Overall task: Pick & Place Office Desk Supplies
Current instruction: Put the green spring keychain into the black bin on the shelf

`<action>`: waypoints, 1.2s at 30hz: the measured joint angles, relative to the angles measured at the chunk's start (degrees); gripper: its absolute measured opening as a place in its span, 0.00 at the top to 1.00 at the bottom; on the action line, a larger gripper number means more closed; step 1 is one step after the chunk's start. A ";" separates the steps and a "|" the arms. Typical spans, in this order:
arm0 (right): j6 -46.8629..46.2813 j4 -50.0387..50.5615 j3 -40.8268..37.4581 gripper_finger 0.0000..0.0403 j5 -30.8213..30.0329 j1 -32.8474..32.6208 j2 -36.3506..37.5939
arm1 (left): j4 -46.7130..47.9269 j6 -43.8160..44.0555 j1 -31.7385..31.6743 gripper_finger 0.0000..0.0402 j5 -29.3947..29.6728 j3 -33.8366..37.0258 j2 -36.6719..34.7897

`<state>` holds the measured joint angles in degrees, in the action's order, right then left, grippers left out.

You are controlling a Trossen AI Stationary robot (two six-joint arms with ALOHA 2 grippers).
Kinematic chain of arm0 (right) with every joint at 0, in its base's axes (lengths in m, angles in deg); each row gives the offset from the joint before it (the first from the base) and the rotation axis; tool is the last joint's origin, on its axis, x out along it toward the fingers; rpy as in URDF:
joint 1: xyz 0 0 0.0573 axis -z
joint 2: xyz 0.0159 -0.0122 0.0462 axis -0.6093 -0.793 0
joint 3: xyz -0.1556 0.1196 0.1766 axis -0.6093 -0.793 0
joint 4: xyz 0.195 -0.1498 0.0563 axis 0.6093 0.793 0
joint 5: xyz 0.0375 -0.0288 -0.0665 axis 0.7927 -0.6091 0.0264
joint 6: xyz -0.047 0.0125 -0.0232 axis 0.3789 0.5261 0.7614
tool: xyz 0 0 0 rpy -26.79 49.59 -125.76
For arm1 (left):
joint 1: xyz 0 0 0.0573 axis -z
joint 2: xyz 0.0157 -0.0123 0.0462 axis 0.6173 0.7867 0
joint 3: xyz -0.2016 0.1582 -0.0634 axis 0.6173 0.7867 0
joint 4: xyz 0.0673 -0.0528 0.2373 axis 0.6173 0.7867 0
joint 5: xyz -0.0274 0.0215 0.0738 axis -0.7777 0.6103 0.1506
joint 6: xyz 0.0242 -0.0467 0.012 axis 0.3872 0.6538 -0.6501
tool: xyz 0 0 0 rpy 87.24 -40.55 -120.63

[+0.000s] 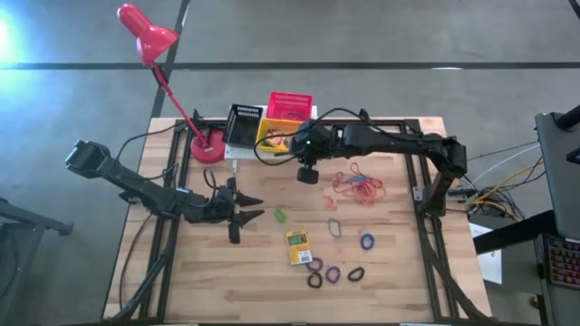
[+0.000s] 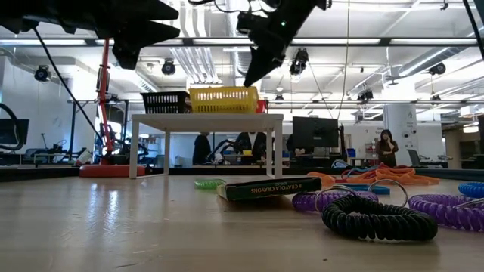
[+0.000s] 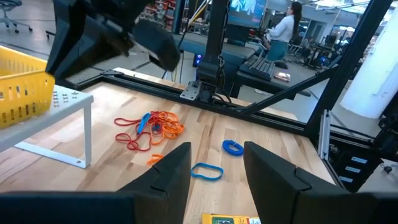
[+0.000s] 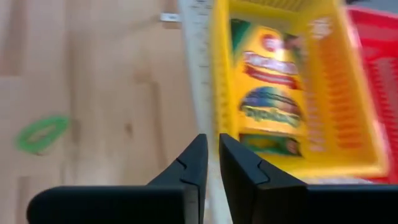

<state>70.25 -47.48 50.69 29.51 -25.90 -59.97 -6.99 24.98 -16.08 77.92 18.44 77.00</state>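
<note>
A small yellow-green crayon box (image 4: 268, 93) lies flat inside the yellow mesh basket (image 4: 348, 112), up on the white metal stand with holes (image 2: 206, 121) at the back of the wooden worktop (image 1: 227, 272). Red mesh basket (image 1: 290, 106) just beside the yellow one, black mesh basket (image 1: 244, 122) on its other side. Right hand (image 4: 211, 163) up in the air by the near edge of the yellow basket, over the stand's rim, two dark fingers nearly touching, only a thin gap, nothing held between them.

A second small yellow-green crayon box (image 1: 298, 246) flat on the worktop, nearer the front. Close by it, coiled rings in purple (image 1: 333, 273) and black (image 1: 356, 273), a blue ring (image 1: 367, 242) a bit farther off, a pale loop (image 1: 334, 227) and a small green loop (image 1: 280, 215). A heap of thin red-orange rubber bands (image 1: 358, 184) near the right arm.

Left hand (image 3: 216, 171) off to the left side, held above the worktop, fingers partly apart, empty.

Red desk lamp (image 1: 149, 36) with its round base (image 1: 207, 147) on the back left corner, just beside the stand. A person (image 2: 386, 147) far back in the room.
</note>
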 joint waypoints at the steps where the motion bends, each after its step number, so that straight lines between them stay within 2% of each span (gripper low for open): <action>1: 0.00 0.48 0.05 0.92 -1.41 0.00 0.57 | -0.02 0.02 0.00 0.62 0.02 0.00 0.00; 5: 0.01 1.70 0.09 0.92 -5.78 0.00 2.98 | -0.02 0.22 -0.02 0.62 0.18 0.00 0.00; 12: 1.25 2.77 -0.62 0.92 -5.31 -1.15 8.05 | -0.02 0.22 -0.02 0.62 0.59 0.01 0.00; 14: 0.80 1.95 -2.97 0.92 -3.45 -2.35 9.63 | 0.00 0.22 -0.02 0.62 0.59 0.00 0.00; 17: -1.44 -3.02 -10.96 0.92 -0.63 -4.78 12.49 | 0.63 0.20 -0.02 0.62 0.59 0.00 0.00; 20: -4.10 -10.24 -21.53 0.92 -0.57 -7.63 15.19 | 3.06 0.17 -0.02 0.62 0.54 0.00 0.05; 23: -7.23 -20.13 -31.88 0.92 -0.37 -10.49 16.51 | 6.29 0.20 -0.11 0.62 -3.09 0.00 0.17; 27: -9.26 -35.23 -43.31 0.92 4.57 -14.02 15.13 | 6.91 0.20 -1.03 0.62 -4.13 0.00 0.17; 31: -13.75 -52.25 -50.47 0.92 4.68 -16.91 12.29 | 8.60 1.19 -3.17 0.62 -3.53 -0.09 0.29; 36: -17.22 -67.55 -54.85 0.92 4.44 -17.79 9.11 | 15.05 5.22 -4.20 0.62 -3.57 -2.59 5.34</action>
<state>53.03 -115.03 -4.16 33.95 -43.69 -50.86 8.06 30.20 -20.28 74.35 15.84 82.34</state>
